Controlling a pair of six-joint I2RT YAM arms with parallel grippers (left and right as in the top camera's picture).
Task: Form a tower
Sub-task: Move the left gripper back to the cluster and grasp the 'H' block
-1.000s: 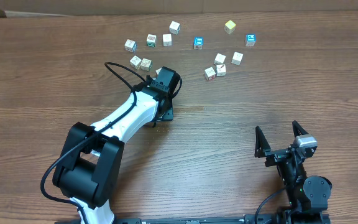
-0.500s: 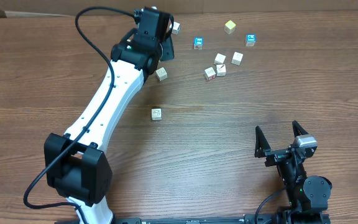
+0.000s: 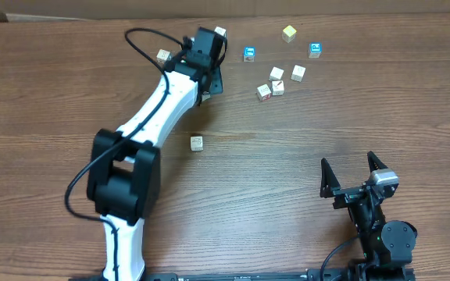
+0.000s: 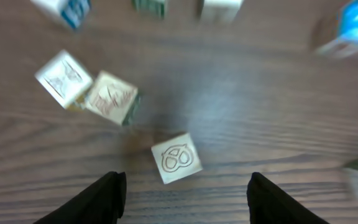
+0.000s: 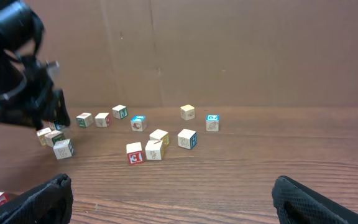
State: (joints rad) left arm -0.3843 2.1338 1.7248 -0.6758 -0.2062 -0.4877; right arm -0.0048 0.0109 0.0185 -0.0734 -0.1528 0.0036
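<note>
**Tower.** The tower (image 3: 197, 143) stands on the table (image 3: 366, 109), left of centre. It stands alone, well apart from the loose cubes on the far side. From overhead it shows only one pale square top face with a printed mark. The number of cubes in it cannot be told from this view.

**Left gripper.** The left gripper (image 3: 212, 78) is extended to the far side of the table, beyond the tower. In the left wrist view, the left gripper (image 4: 185, 193) has its fingers spread and nothing between them. A pale cube with a pretzel mark (image 4: 177, 157) lies on the table just beyond the fingertips. It touches neither finger. Two more pale cubes (image 4: 63, 78) (image 4: 112, 98) lie side by side to the far left of it and appear to touch each other. This view is blurred, so the marks on the farther cubes cannot be read.

**Loose cubes.**
- One pale cube (image 3: 163, 56) lies left of the left arm.
- Right of the arm lie a blue cube (image 3: 249, 54), a yellow cube (image 3: 289, 33) and a second blue cube (image 3: 315, 50).
- A cluster of four pale cubes (image 3: 276, 73) lies just nearer than these.

**Right gripper.** The right gripper (image 3: 348, 160) sits at the near right, well apart from every cube. Its fingers are spread wide and hold nothing.
</note>
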